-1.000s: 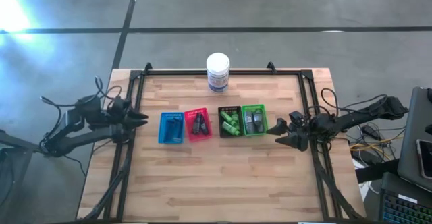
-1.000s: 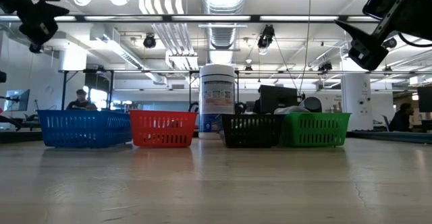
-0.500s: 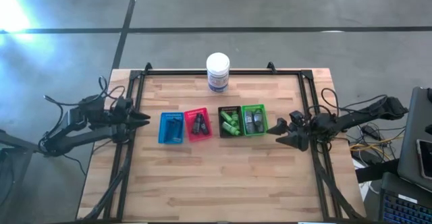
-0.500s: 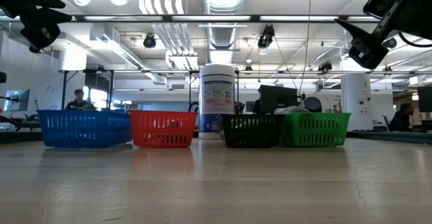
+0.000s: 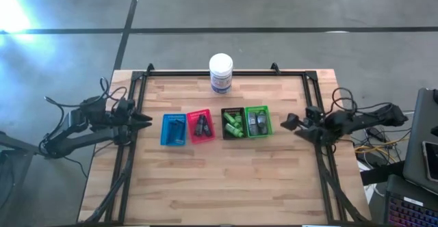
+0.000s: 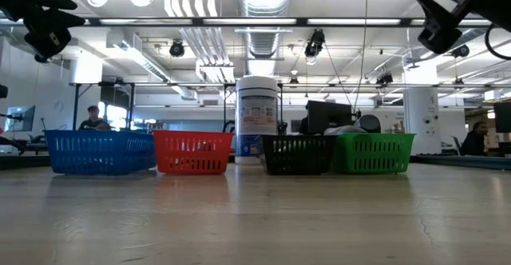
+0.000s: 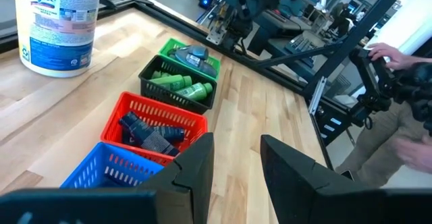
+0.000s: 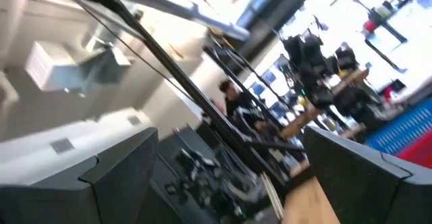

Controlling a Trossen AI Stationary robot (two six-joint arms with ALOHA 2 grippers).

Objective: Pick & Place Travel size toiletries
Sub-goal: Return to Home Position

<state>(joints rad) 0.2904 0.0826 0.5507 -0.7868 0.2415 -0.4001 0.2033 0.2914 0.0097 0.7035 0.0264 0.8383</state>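
The toiletries lie in four small trays in a row at mid-table. Thin dark razors lie in the blue tray, dark tubes in the red tray, green tubes in the black tray, and grey mini bottles in the green tray. My left gripper hangs open and empty just left of the blue tray; its wrist view looks along the row. My right gripper is open and empty right of the green tray, raised, its wrist view facing the room.
A large white jar with a blue label stands at the table's far edge behind the trays. Black frame rails run along the table's left, right and far sides. Bare wood lies in front of the trays. People show in the room beyond.
My right gripper has gone up and drawn back a little toward the table's right edge, tipping upward as it went. It stays open and empty. The trays and their contents have not moved.
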